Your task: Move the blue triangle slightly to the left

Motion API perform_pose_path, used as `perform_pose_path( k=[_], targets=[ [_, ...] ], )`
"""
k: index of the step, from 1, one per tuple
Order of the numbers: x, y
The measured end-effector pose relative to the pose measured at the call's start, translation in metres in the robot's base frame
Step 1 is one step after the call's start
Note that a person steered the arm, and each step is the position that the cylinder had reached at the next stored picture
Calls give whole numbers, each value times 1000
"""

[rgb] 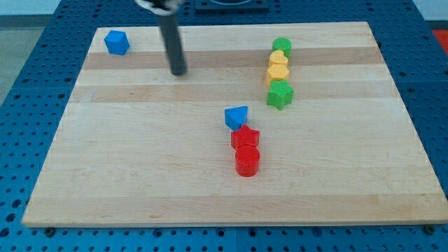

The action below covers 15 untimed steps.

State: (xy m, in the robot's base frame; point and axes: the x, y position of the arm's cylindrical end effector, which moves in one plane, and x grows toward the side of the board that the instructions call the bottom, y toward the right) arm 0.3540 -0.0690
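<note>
The blue triangle point(236, 116) lies near the middle of the wooden board point(140, 168). It touches a red star point(246, 137) just below it, and a red cylinder point(247, 160) sits below the star. My tip point(179, 71) is the lower end of the dark rod at the view's upper left of centre. It stands well apart from the blue triangle, up and to the left of it, touching no block.
A blue cube point(117, 42) sits at the board's top left corner. At the upper right a column runs downward: a green cylinder point(282, 47), a yellow block point(278, 59), a yellow hexagon point(278, 73) and a green star point(280, 94).
</note>
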Motion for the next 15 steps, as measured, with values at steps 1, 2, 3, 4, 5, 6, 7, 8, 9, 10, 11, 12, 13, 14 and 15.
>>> perform_pose_path(
  k=[1,2,3,4,5,6,7,8,9,10,11,12,13,14,15],
  targets=[
    [63,65],
    [67,67],
    [67,78],
    [73,107],
    [93,127],
    [105,127],
    [105,125],
    [105,110],
    [100,92],
    [97,68],
    [97,43],
    [97,20],
    [97,-7],
    [97,-28],
    [124,10]
  ],
)
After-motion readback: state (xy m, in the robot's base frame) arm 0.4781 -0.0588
